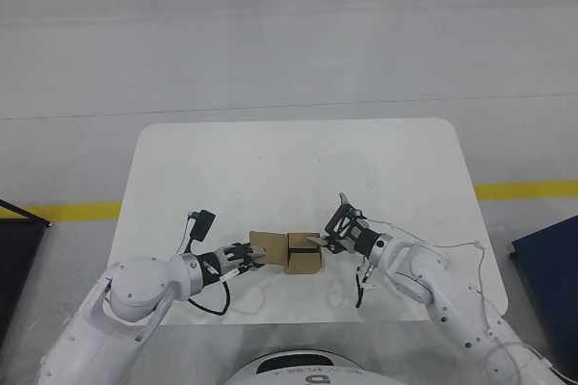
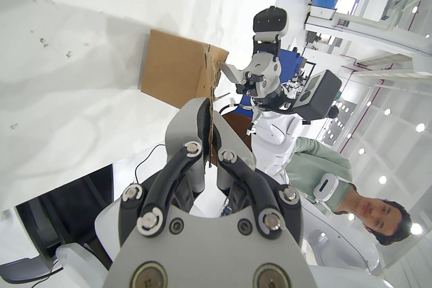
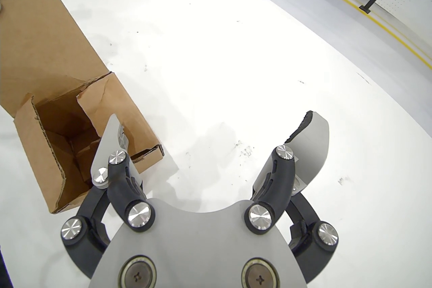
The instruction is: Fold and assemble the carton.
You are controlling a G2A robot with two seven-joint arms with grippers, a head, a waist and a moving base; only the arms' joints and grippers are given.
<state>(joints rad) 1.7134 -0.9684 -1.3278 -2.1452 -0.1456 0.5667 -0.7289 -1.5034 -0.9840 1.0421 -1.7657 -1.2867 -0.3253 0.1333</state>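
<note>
**Carton at the near edge of the counter, held between two arms.**

The brown corrugated carton (image 1: 270, 246) stands upright on the white counter (image 1: 299, 164). It sits near the edge closest to the robot, between the two arms.

The left pincer (image 2: 210, 120) is pressed together on a thin cardboard panel that runs out from the box toward that arm. The panel's corrugated edge stands between the two pads.

The right pincer (image 3: 212, 119) is spread wide and holds nothing. One finger (image 3: 109, 140) lies at the rim of the carton's open end, beside a torn side flap; whether it touches the cardboard cannot be told. The other finger (image 3: 312, 134) hangs over bare counter, apart from the box.

The open end faces up. Its side flaps lean inward, partly folded and ragged, and folded cardboard shows deep inside.

The floor (image 1: 270, 58) around the counter is grey and crossed by a yellow line (image 1: 77, 210).
</note>
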